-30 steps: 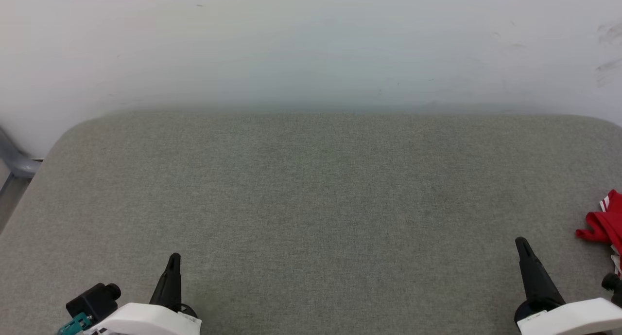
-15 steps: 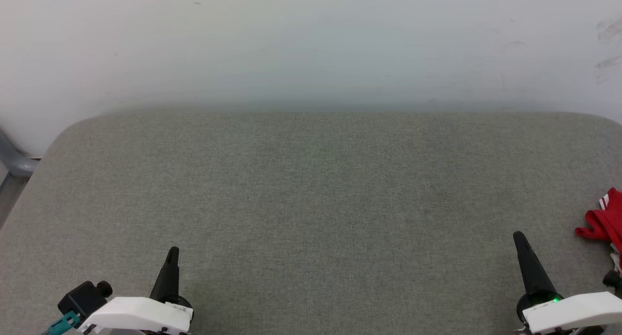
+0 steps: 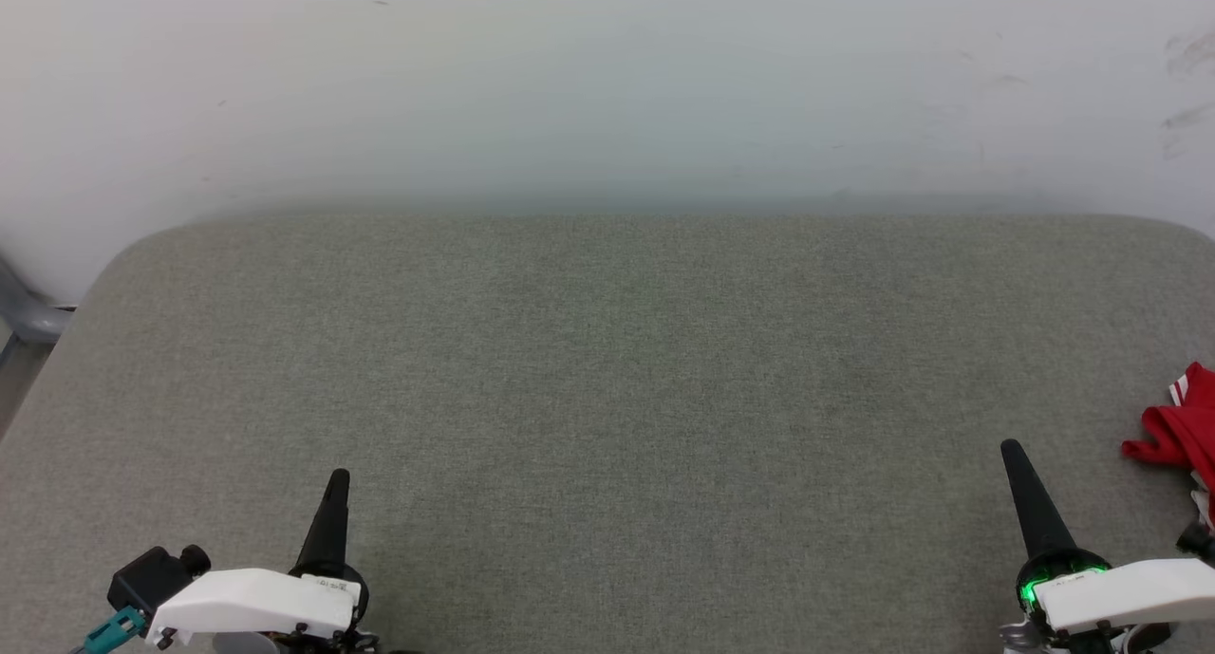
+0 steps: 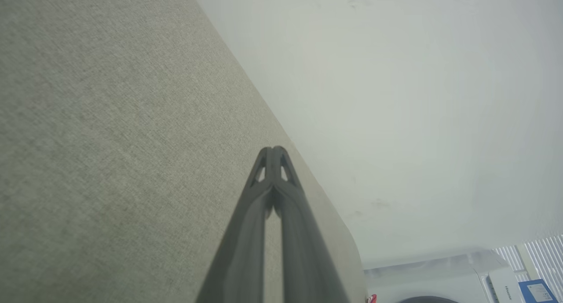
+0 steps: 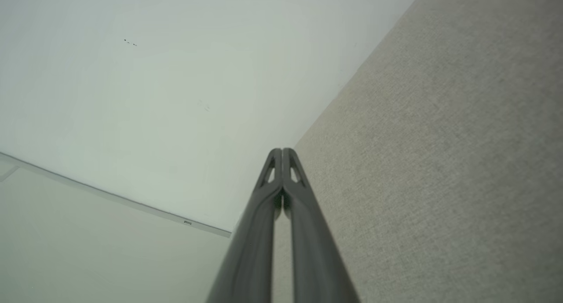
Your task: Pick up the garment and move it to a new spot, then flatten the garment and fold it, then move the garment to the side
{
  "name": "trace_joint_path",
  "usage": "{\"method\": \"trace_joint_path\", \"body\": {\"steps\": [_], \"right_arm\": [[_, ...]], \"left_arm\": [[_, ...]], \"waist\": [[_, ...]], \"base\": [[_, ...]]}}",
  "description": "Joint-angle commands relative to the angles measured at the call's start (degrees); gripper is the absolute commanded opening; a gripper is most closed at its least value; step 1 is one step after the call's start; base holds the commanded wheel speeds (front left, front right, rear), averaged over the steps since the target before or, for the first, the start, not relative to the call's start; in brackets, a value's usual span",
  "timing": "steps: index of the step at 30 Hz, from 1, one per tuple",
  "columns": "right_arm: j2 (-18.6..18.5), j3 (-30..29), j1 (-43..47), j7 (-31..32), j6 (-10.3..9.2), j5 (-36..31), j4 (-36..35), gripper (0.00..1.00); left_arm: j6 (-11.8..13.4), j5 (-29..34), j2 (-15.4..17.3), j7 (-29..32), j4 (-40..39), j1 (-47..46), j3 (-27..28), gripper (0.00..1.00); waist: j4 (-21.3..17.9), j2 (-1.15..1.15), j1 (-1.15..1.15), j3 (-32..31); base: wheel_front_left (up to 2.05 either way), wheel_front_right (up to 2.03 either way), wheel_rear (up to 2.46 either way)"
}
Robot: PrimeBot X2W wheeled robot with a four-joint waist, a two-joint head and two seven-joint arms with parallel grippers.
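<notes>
A bunched red garment (image 3: 1182, 426) with striped trim lies at the right edge of the grey fabric table (image 3: 607, 369), cut off by the head view's border. My right gripper (image 3: 1012, 447) stands shut at the lower right, a short way left of the garment and apart from it. My left gripper (image 3: 339, 476) is shut at the lower left, far from the garment. The left wrist view has the left gripper (image 4: 273, 149) with tips pressed together and nothing between them. In the right wrist view, the right gripper (image 5: 282, 150) is likewise shut and empty.
A white wall (image 3: 607, 84) rises right behind the table's far edge. A grey metal tube (image 3: 24, 312) stands off the table's left corner. A white appliance (image 4: 440, 281) sits beyond the table's end in the left wrist view.
The head view has shifted slightly. Both arms have moved slightly away from the bottom edge, with the fingers reaching a little further up. The garment lies as before.
</notes>
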Motion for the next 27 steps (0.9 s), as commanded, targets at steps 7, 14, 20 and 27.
{"method": "trace_joint_path", "body": {"steps": [7,14,20,27], "right_arm": [[-0.4,-0.1,-2.3,0.4,-0.01,4.7,0.9,0.00],[-0.4,-0.1,-3.2,0.7,-0.02,8.5,2.0,0.00],[-0.3,-0.1,-4.0,1.0,-0.01,11.7,2.9,0.00],[-0.3,-0.2,-4.7,1.3,-0.02,15.1,3.9,0.00]], "left_arm": [[-0.6,-4.6,-0.1,1.1,-0.2,-1.9,0.6,0.00],[-0.9,-8.6,-0.2,2.1,0.0,-2.5,1.0,0.00],[-1.0,-11.8,-0.4,3.0,0.1,-2.9,1.4,0.00],[-1.2,-15.4,-0.5,3.8,0.2,-3.3,1.7,0.00]], "waist": [[-0.1,0.00,0.00,0.2],[-0.2,0.00,0.00,0.3],[-0.3,0.00,0.00,0.5],[-0.4,0.00,0.00,0.6]], "base": [[0.00,0.00,0.00],[0.00,0.00,0.00],[0.00,0.00,0.00],[0.00,0.00,0.00]]}}
